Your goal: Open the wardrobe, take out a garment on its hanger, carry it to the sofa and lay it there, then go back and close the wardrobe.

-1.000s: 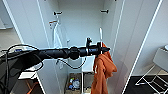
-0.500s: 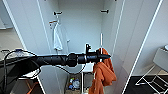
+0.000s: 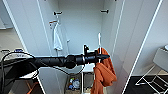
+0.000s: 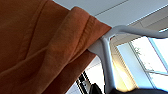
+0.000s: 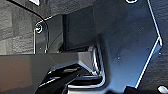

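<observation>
The wardrobe [image 3: 80,27] stands in front of me with both white doors swung open. My left arm reaches in from the left, and my left gripper [image 3: 101,57] is shut on the white hanger [image 3: 99,41], whose slim hook points up, free of any rail. The rust-orange garment [image 3: 103,75] hangs bunched from it, just inside the right door [image 3: 135,42]. In the left wrist view the orange garment [image 4: 45,47] drapes over the hanger's shoulder [image 4: 106,57] close to the camera. The right wrist view shows dark robot parts.
A white T-shirt [image 3: 57,37] hangs at the wardrobe's left inside. A box of small items [image 3: 73,83] sits on the wardrobe floor. A white wire-framed stand [image 3: 155,78] is on the dark floor to the right.
My left gripper has come lower with the hanger and the orange garment. The white T-shirt stays where it hung.
</observation>
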Robot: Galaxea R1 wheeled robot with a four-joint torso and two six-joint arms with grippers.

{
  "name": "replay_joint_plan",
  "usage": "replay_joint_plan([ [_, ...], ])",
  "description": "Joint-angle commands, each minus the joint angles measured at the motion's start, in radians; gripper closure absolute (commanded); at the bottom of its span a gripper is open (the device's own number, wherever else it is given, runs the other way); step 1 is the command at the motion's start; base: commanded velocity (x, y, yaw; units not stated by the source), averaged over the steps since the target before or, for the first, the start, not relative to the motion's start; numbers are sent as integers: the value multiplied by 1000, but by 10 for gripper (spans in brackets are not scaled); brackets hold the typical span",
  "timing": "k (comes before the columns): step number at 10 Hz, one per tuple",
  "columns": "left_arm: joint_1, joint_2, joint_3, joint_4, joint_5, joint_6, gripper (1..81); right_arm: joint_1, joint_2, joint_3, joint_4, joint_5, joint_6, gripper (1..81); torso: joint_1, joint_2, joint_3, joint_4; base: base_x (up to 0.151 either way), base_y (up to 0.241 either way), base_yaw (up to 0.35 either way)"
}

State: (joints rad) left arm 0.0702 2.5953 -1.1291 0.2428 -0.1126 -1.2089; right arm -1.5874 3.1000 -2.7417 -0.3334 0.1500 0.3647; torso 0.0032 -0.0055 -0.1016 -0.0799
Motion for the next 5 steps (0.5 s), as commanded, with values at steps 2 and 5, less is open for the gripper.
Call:
replay_joint_plan([
  [2, -172, -30, 26, 35, -105, 6, 811, 30, 10, 8, -6, -47, -4, 10, 0, 0, 0, 0, 0, 0, 0],
  [5, -171, -33, 26, 35, -114, 6, 811, 30, 10, 10, -4, -47, -4, 10, 0, 0, 0, 0, 0, 0, 0],
])
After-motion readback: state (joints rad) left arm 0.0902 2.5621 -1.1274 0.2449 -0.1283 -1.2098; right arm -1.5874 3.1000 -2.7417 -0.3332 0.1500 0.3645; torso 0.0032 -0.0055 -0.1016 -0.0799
